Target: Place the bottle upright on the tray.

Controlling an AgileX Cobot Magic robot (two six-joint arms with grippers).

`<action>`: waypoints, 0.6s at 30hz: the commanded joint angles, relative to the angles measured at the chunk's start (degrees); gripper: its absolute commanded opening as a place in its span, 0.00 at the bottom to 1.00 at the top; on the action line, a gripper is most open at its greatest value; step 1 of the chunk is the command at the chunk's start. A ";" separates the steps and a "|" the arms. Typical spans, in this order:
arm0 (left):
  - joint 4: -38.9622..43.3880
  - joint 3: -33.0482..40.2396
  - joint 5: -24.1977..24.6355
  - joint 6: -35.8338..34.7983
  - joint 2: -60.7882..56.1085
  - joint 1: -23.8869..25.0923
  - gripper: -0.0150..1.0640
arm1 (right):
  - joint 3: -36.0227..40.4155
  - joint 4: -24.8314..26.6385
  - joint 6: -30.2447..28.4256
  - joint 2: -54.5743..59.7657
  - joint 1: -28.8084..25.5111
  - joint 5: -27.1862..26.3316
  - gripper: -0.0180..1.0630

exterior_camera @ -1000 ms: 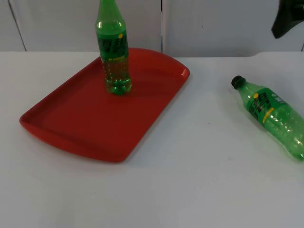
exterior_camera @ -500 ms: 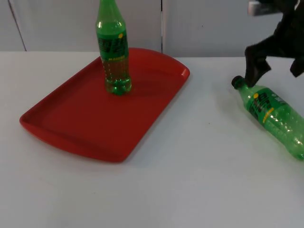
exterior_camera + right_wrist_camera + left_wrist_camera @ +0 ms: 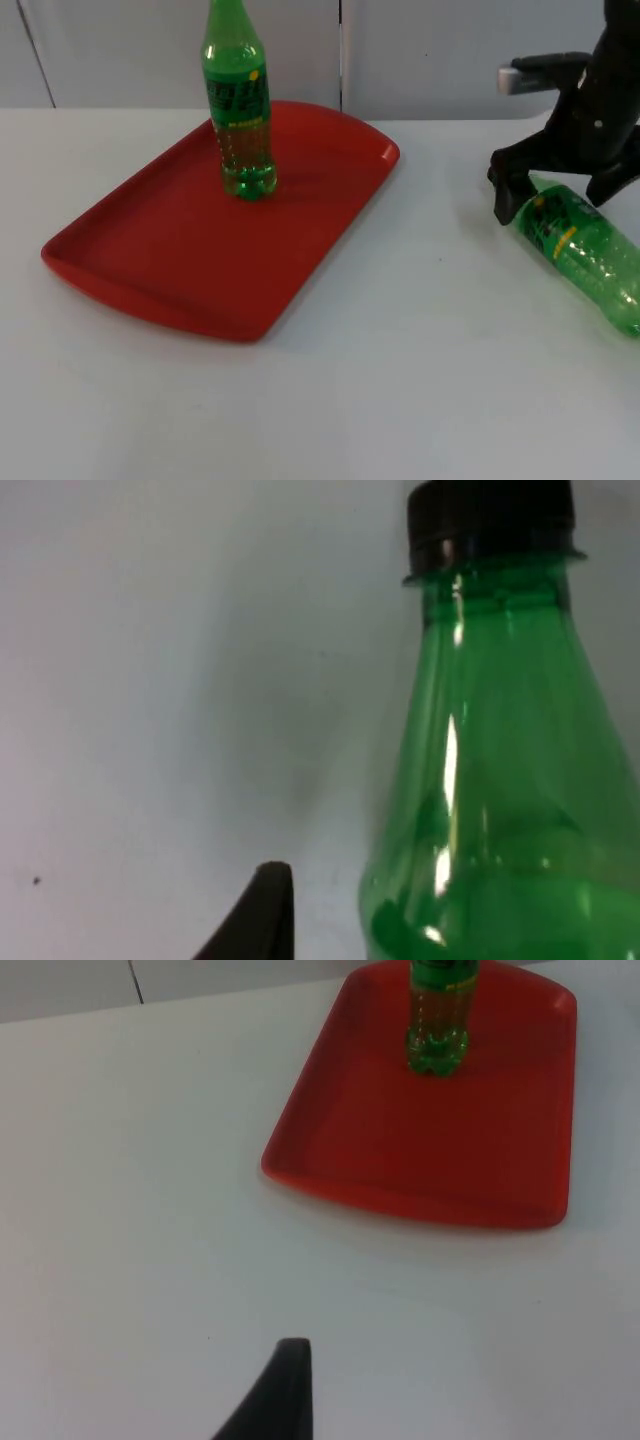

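I take the red tray (image 3: 190, 250) as my landmark. It lies flat on the white table (image 3: 400, 380), with its far end near the grey wall (image 3: 440, 50). One green bottle (image 3: 238, 100) stands upright on the tray, at the far half, about midway between the long edges. In the left wrist view I see its base (image 3: 436, 1048) inside the tray's rim (image 3: 400, 1203), and the rest of the tray floor is bare red.

The bottle I must move, the lying bottle (image 3: 580, 255), is well apart from the tray, out on the table at the tray's right side. It lies on its side, and its neck end points back toward the tray. In the right wrist view I see its black cap (image 3: 490, 520) and the green shoulder below it, with bare table beside them.

The right gripper (image 3: 560, 195) is down over the neck end of the lying bottle, one black finger (image 3: 508, 190) on the tray side of it. The fingers are spread on both sides of the neck and I see no squeeze.

The left arm waits; its fingertip (image 3: 280, 1395) hangs over bare table near the tray's short end, and I cannot tell the left gripper's state.

Between the lying bottle and the tray I see only table surface.
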 commanded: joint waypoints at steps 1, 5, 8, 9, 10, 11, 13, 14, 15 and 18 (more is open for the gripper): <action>-0.29 0.20 -0.08 -0.48 -0.19 -0.31 0.92 | -1.16 0.00 0.35 1.26 0.20 1.09 0.98; -0.29 0.20 -0.08 -0.48 -0.19 -0.31 0.92 | -1.69 0.00 0.35 3.05 0.20 1.47 0.98; -0.29 0.20 -0.08 -0.48 -0.19 -0.31 0.92 | -1.69 0.00 0.54 3.70 0.20 1.47 0.95; -0.29 0.20 -0.08 -0.48 -0.19 -0.31 0.92 | -1.69 0.00 0.50 3.70 0.20 1.47 0.93; -0.29 0.20 -0.08 -0.48 -0.19 -0.31 0.92 | -1.69 0.00 0.50 3.70 0.20 1.47 0.93; -0.29 0.20 -0.08 -0.48 -0.19 -0.31 0.92 | -1.69 0.00 0.50 3.70 0.20 1.47 0.91; -0.29 0.20 -0.08 -0.48 -0.19 -0.31 0.92 | -1.69 0.00 0.50 3.70 0.20 1.86 0.82; -0.29 0.20 -0.08 -0.48 -0.19 -0.31 0.92 | -1.69 0.00 0.62 3.70 0.20 2.28 0.75; -0.29 0.20 -0.08 -0.48 -0.19 -0.31 0.92 | -1.69 0.00 0.77 3.70 0.20 2.62 0.67; -0.29 0.20 -0.08 -0.48 -0.19 -0.31 0.92 | -1.69 0.00 0.77 3.70 0.20 2.89 0.42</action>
